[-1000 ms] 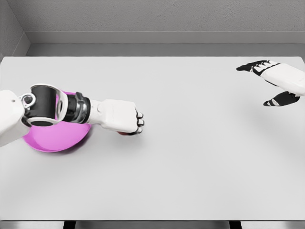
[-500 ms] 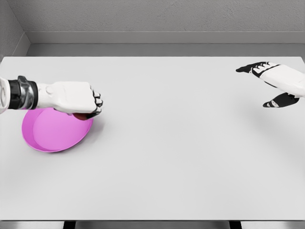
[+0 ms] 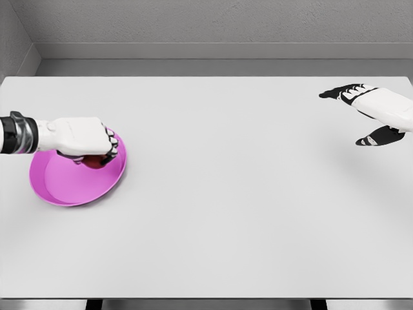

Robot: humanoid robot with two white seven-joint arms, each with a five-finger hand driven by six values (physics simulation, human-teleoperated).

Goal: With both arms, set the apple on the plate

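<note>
1 apple (image 3: 95,162) clutched in left hand (image 3: 80,137) over 1 plate (image 3: 64,184), right hand (image 3: 374,110) spread

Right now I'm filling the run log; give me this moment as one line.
left hand: shut on apple, over plate | right hand: open, far right above table | apple not yet released
</note>
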